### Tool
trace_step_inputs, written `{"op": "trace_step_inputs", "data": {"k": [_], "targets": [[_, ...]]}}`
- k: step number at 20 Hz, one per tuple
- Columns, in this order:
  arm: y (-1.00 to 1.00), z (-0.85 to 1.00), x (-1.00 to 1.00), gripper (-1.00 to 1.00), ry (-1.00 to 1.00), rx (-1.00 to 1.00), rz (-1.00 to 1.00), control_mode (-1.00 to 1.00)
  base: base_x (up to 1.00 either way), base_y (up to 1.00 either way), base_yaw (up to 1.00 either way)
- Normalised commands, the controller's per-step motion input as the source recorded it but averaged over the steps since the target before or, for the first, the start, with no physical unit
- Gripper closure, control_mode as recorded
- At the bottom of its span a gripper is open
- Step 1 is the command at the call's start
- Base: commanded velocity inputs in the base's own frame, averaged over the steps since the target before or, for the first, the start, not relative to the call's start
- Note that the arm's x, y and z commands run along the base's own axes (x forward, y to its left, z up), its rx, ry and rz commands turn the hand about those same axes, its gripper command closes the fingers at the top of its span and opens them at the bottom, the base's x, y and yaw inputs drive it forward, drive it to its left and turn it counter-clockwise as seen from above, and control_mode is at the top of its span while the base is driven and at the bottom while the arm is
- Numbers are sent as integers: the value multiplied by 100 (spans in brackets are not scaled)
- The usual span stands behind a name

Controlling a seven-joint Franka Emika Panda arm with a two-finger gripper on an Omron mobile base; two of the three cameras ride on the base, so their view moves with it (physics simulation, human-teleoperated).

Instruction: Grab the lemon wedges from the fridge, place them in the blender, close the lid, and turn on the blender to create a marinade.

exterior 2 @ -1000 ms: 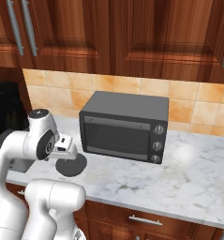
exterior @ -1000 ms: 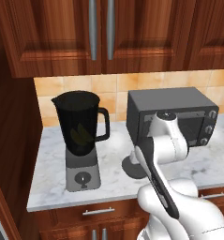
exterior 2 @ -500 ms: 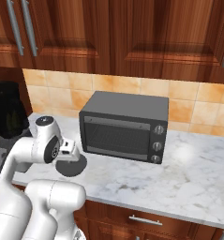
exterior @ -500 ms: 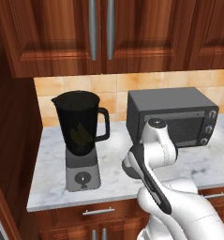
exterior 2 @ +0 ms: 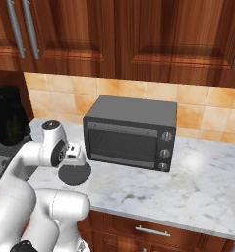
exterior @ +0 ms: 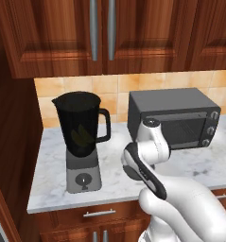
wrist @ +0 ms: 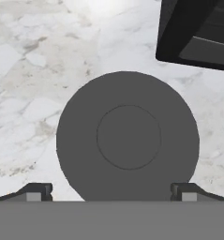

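Looking down along the hand, you have the gripper (wrist: 111, 192) poised straight over the lid (wrist: 127, 137), its two finger tips (wrist: 36, 192) spread wide, one at each side of the cap's near edge and not touching it. That lid lies flat on the marble counter (wrist: 33, 70), just beside the front corner of the toaster oven (wrist: 197, 33).

From the left base camera you see the arm folded forward, its forearm angled down in front of the toaster oven (exterior: 173, 116) and the hand hidden behind the wrist. From the right base camera the wrist bends down over the lid (exterior 2: 75, 173), between the blender (exterior 2: 10, 125) and the toaster oven (exterior 2: 131, 133).

Your blender (exterior: 81, 137) stands uncapped on the counter (exterior: 53, 189), left of the arm, with something yellowish dimly showing through its dark jar.
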Motion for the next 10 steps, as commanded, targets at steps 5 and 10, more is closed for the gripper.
{"op": "trace_step_inputs", "data": {"k": [5, 10], "targets": [[-5, -42, 3, -100, 0, 0, 0, -100, 0, 0, 0], [-19, -48, 0, -100, 0, 0, 0, -100, 0, 0, 0]]}}
